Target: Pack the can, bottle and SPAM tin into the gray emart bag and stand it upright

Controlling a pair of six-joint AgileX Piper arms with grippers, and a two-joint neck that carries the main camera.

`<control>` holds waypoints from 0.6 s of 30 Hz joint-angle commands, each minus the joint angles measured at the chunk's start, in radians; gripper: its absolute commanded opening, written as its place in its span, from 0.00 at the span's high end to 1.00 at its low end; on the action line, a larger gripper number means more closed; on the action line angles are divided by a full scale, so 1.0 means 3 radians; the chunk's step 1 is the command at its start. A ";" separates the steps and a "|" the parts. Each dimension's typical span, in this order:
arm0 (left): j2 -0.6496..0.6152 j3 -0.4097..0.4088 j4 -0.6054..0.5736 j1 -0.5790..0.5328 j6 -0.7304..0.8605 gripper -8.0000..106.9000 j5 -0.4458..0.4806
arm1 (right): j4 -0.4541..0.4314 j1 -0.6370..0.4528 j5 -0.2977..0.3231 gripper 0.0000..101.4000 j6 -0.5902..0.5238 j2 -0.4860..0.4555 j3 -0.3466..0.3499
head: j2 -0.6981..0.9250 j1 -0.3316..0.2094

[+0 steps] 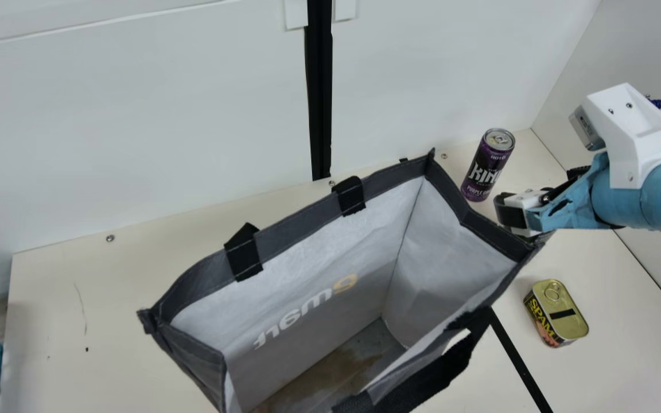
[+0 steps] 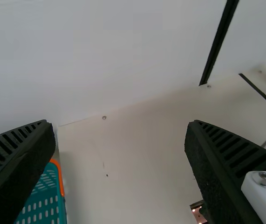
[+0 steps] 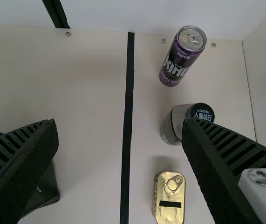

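Neck and closer right-wrist cameras are looking down, sharing the cylindrical purple can (image 1: 486, 166); the left-wrist one is facing the white far wall (image 2: 105, 56).

The gray emart bag (image 1: 302, 219) is gaping upward, allowing passage from above, its walls (image 1: 445, 269) blocking entry from the sides.

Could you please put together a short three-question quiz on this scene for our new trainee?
1. True or false: the SPAM tin is outside the gray bag.
2. Fill in the colour: the lid of the bottle is ____.
3. Which of these is nearest the back wall? a) the SPAM tin; b) the can; c) the bottle.

Key: 1. true; 2. black; 3. b
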 commanded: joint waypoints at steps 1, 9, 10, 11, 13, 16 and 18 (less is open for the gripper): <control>0.0040 -0.0080 -0.0040 -0.0031 0.0039 0.15 0.0030 | 0.0000 0.0000 0.0000 0.06 0.0000 0.0000 0.0000 | -0.0003 -0.0076; 0.0220 -0.0348 -0.0034 -0.0332 0.0071 0.15 0.0067 | 0.0000 0.0000 0.0000 0.06 0.0000 0.0000 0.0000 | -0.0003 -0.0076; 0.0242 -0.0379 -0.0027 -0.0381 0.0065 0.15 0.0067 | 0.0000 0.0000 0.0000 0.06 0.0000 0.0000 0.0000 | -0.0003 -0.0076; 0.0264 -0.0408 -0.0020 -0.0429 0.0057 0.15 0.0067 | 0.0000 0.0000 0.0000 0.06 0.0000 0.0000 0.0000 | -0.0003 -0.0076; 0.0305 -0.0463 -0.0008 -0.0523 0.0051 0.15 0.0067 | 0.0000 0.0000 0.0000 0.06 0.0000 0.0000 0.0000 | -0.0003 -0.0076; 0.0367 -0.0544 0.0027 -0.0668 0.0041 0.15 0.0067 | 0.0000 0.0000 0.0000 0.06 0.0000 0.0000 0.0000 | -0.0003 -0.0076; 0.0407 -0.0595 0.0052 -0.0756 0.0032 0.15 0.0067 | 0.0000 0.0000 0.0000 0.06 0.0000 0.0000 0.0000 | -0.0003 -0.0076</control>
